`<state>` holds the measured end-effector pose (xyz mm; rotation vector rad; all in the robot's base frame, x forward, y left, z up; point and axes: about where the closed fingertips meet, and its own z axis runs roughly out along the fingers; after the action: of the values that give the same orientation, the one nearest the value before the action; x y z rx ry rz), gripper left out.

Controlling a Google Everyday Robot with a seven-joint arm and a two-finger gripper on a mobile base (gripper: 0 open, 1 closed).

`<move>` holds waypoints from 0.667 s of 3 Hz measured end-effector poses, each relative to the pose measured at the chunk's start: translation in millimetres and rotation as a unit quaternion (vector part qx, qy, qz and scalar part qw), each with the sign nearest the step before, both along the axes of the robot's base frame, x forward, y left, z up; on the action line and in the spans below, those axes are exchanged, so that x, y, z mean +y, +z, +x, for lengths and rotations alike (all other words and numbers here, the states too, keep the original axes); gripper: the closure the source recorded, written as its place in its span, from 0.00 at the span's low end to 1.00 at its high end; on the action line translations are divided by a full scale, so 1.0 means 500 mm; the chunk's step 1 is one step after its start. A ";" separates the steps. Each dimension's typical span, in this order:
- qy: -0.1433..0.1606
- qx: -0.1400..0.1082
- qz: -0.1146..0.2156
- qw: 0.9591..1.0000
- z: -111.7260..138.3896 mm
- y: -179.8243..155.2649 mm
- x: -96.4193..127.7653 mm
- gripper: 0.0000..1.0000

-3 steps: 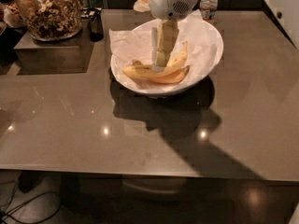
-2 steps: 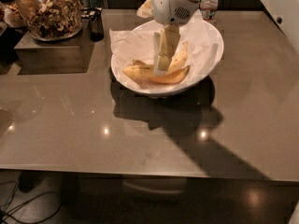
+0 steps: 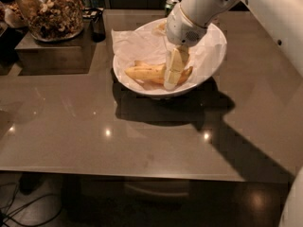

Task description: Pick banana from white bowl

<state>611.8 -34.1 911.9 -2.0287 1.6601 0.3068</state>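
The white bowl point(image 3: 210, 56) with its crumpled paper liner stands at the back middle of the brown table. The pale yellow banana point(image 3: 144, 73) lies in the bowl's front left part. A deeper orange-yellow banana point(image 3: 186, 74) lies beside it to the right, partly hidden. My gripper point(image 3: 172, 74) reaches down at a slant into the bowl from the white arm at the upper right. Its tip is at the right end of the pale banana, between the two bananas. Contact with the banana is hidden.
A glass jar of snacks point(image 3: 47, 11) stands on a dark box point(image 3: 52, 51) at the back left. A dark small item point(image 3: 98, 25) stands by the box. A green can point(image 3: 171, 4) is behind the bowl. The table's front edge point(image 3: 142, 174) is near.
My gripper has dropped lower into the bowl, down to the bananas. The arm's wrist has shifted to the right. The bananas and the bowl have not moved.
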 end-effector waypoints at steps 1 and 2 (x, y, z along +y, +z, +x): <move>-0.002 0.005 0.007 1.000 0.029 -0.036 -0.006 0.00; 0.000 0.024 0.010 1.000 0.040 -0.078 -0.005 0.00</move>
<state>631.9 -36.6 872.9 -2.0211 1.6801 0.3723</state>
